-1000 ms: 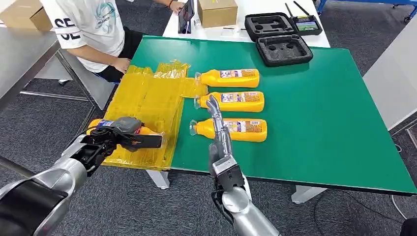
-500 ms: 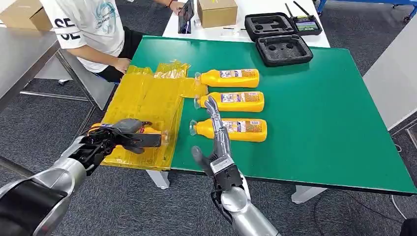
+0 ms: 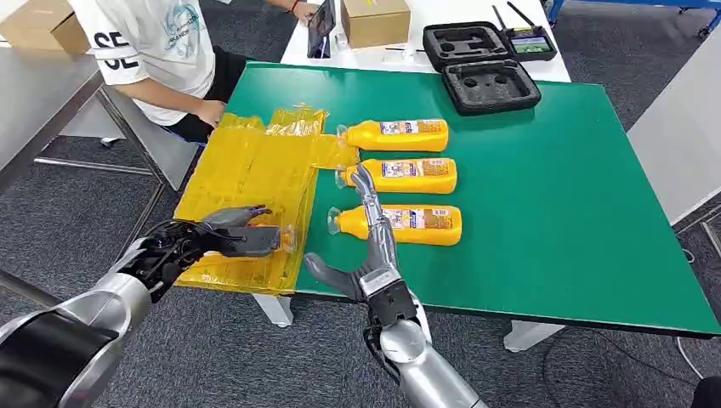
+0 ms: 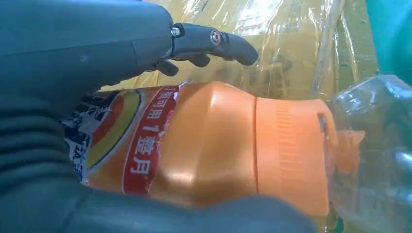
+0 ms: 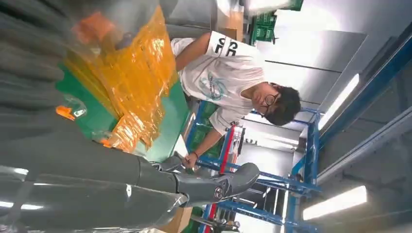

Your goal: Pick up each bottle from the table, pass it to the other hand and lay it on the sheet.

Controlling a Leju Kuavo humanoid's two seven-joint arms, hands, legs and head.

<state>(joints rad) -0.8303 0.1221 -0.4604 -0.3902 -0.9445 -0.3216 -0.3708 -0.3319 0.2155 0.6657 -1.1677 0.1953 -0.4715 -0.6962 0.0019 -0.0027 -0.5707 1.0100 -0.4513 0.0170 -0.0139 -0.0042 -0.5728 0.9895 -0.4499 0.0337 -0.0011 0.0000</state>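
- The left hand (image 3: 223,239) is open over an orange bottle (image 4: 214,145), which lies on the yellow sheet (image 3: 255,170) under its palm.
- The right hand (image 3: 367,246) is empty, fingers spread, thumb out sideways.
- Three more bottles (image 3: 400,223) lie on the green table (image 3: 553,212) just beyond it.

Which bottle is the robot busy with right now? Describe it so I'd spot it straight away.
Find the green table, then the yellow sheet over its left edge. At the sheet's near corner lies an orange bottle under the left hand. The other three bottles lie in a row on bare green, untouched.
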